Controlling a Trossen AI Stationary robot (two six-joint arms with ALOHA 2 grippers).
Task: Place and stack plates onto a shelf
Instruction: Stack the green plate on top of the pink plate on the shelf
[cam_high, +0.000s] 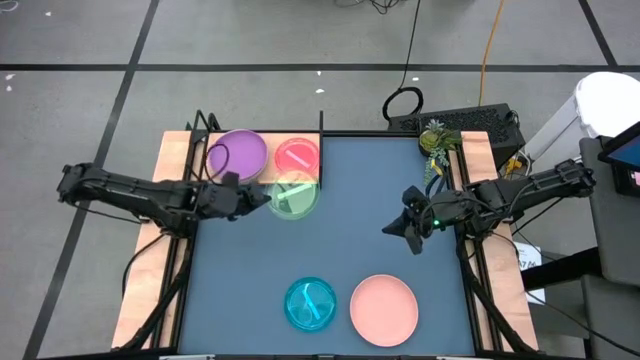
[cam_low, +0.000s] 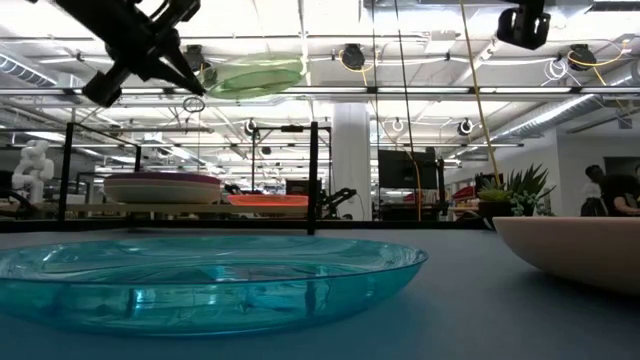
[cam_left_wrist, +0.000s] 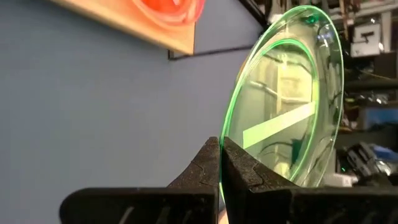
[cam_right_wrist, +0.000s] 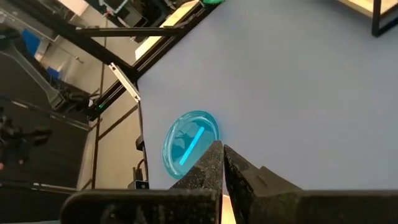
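Teal round plastic plate (cam_low: 200, 280) lies nearest me on the blue surface (cam_high: 350, 200).
I see left pincer (cam_high: 262, 197) clamped on the green translucent plate (cam_high: 294, 196), seemingly above the shelf's (cam_high: 185, 145) edge; right pincer (cam_high: 394, 229) pressed together, empty.

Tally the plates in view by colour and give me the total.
purple plate: 1
magenta plate: 1
green plate: 1
teal plate: 1
salmon pink plate: 1
pale plate: 1
Total: 6

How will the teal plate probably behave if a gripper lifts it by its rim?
The teal plate looks like thin clear plastic, so it is probably light and stiff. Its glossy rim may slip between narrow jaws. It is shallow and lies flat, so it is unlikely to roll.
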